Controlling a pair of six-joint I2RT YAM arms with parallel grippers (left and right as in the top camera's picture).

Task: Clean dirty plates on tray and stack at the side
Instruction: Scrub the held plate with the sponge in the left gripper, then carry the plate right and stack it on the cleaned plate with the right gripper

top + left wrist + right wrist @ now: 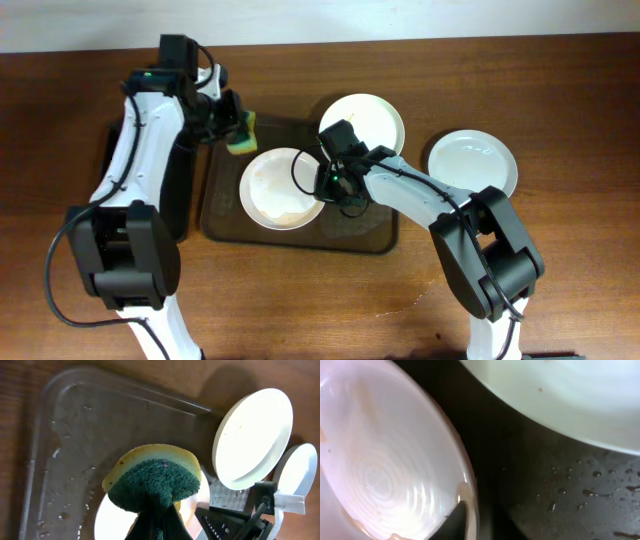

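Note:
The brown tray [226, 203] holds a white plate with brownish smears [275, 188]. My right gripper [333, 183] is slightly open around that plate's right rim; in the right wrist view the fingers [476, 519] straddle the rim of the plate [380, 460]. A second plate [368, 118] rests over the tray's far right corner and shows in the right wrist view [570, 395]. A third plate [473, 163] lies on the table to the right. My left gripper [232, 128] is shut on a yellow-green sponge [155, 477] above the tray's [75, 435] far left part.
A narrow black tray [178, 190] lies left of the brown tray, mostly hidden by my left arm. Water drops dot the brown tray's floor [570, 495]. The left wrist view shows the second plate [252, 435] and the third plate [300, 475] beyond it.

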